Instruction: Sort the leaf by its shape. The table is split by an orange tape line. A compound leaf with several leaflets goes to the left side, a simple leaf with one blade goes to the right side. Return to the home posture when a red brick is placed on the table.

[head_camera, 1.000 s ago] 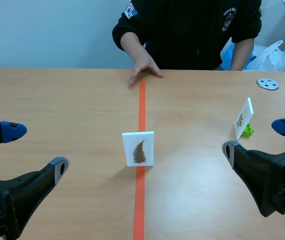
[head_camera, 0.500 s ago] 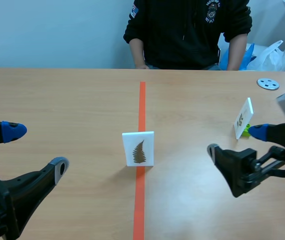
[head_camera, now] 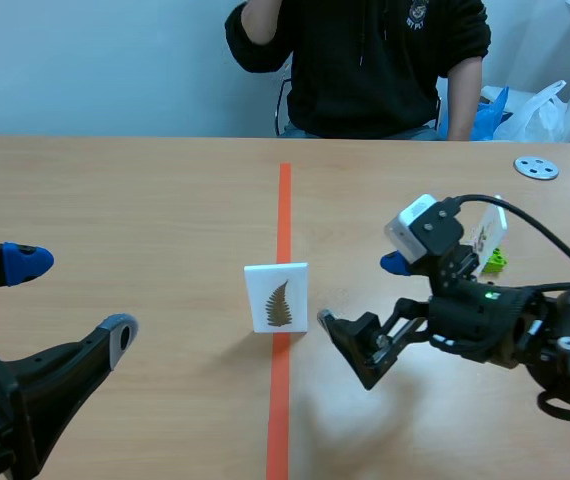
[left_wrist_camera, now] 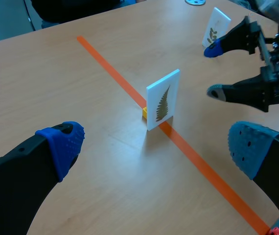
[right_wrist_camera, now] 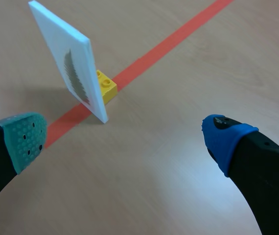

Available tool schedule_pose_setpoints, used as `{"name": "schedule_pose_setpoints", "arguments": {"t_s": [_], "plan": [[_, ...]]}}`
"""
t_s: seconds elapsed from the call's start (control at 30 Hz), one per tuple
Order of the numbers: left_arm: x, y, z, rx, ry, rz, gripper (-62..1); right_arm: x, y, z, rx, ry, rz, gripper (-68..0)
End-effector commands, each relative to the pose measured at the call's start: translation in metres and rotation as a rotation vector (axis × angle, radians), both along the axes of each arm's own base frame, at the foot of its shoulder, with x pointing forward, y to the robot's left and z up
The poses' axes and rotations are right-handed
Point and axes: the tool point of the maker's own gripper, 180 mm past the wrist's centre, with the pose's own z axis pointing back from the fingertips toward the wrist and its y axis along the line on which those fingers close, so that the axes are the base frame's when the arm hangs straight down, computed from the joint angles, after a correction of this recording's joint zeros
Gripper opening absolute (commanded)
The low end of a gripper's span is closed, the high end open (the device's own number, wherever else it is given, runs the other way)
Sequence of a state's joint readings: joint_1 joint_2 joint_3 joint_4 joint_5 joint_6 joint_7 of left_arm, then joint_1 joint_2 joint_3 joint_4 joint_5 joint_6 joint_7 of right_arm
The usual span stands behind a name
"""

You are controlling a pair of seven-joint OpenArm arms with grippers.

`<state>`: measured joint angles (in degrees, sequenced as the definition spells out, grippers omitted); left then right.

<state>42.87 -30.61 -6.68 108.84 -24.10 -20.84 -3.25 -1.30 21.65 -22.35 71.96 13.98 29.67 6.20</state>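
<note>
Fern-leaf card point(head_camera: 276, 297) stands on the orange tape line point(head_camera: 283, 200), against a yellow brick point(right_wrist_camera: 105, 84). My right pincer point(head_camera: 357, 292), fingers apart, is just beside it; left pincer point(head_camera: 75, 295) also apart, farther off.

No legible words, numbers or brand names.

Person's black top: small pale emblem point(head_camera: 420, 12) on the chest, too small to read.

White card point(head_camera: 276, 297) standing on the orange line: printed picture of a fern frond, the only marking on its face.

Second white card point(left_wrist_camera: 215, 27), farther off on the right side of the table: dark leaf sprig printed on it, detail too small to make out.
</note>
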Motion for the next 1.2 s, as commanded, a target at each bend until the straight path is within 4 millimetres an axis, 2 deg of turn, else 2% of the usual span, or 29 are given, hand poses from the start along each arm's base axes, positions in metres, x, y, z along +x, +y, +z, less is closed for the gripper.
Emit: {"name": "schedule_pose_setpoints", "arguments": {"t_s": [0.0, 0.27, 0.5, 0.6, 0.73, 0.83, 1.07, 1.17], "plan": [[0.002, -0.002, 0.008, -0.025, -0.023, 0.006, 1.4, 0.012, 0.011, 0.014, 0.035, -0.052, 0.012, 0.4], [0.002, -0.002, 0.009, -0.029, -0.028, 0.006, 1.4, 0.022, 0.057, -0.004, 0.015, -0.048, 0.076, 0.4], [0.002, -0.002, 0.009, -0.028, -0.028, 0.006, 1.4, 0.021, 0.098, -0.014, 0.005, -0.053, 0.141, 0.4], [0.002, -0.002, 0.009, -0.028, -0.028, 0.006, 1.4, 0.019, 0.103, -0.020, -0.016, -0.052, 0.143, 0.4], [0.002, -0.002, 0.009, -0.029, -0.029, 0.006, 1.4, 0.015, 0.099, -0.026, -0.036, -0.044, 0.139, 0.4], [0.002, -0.002, 0.010, -0.030, -0.030, 0.006, 1.4, 0.014, 0.097, -0.028, -0.044, -0.039, 0.139, -6.3], [0.002, -0.002, 0.010, -0.031, -0.031, 0.006, 1.4, 0.015, 0.091, -0.030, -0.057, -0.040, 0.134, -31.0], [0.002, -0.002, 0.010, -0.031, -0.031, 0.006, 1.4, 0.015, 0.092, -0.030, -0.056, -0.040, 0.134, -36.7]]}}
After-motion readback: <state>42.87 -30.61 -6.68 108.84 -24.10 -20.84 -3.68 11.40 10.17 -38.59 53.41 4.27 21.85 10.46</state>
